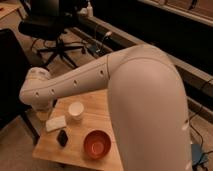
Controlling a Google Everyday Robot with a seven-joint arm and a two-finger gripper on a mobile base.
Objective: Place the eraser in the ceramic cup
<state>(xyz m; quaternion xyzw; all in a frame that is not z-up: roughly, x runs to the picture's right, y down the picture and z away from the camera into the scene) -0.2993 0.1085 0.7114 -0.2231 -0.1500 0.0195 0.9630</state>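
The eraser (55, 123), a flat white block, lies on the left part of the wooden table (96, 118). Just to its right and slightly farther back, the off-white ceramic cup (76, 110) stands upright. My large white arm (75, 85) reaches from the right across the table to the left. Its end bends down by the table's far left corner, and the gripper (44, 107) is there, mostly hidden under the arm. It is a short way left of the cup and behind the eraser.
A small black lump (62, 137) lies in front of the eraser. An orange-brown bowl (97, 144) sits near the table's front edge. A black office chair (50, 27) stands behind the table, with cables along the floor by the wall.
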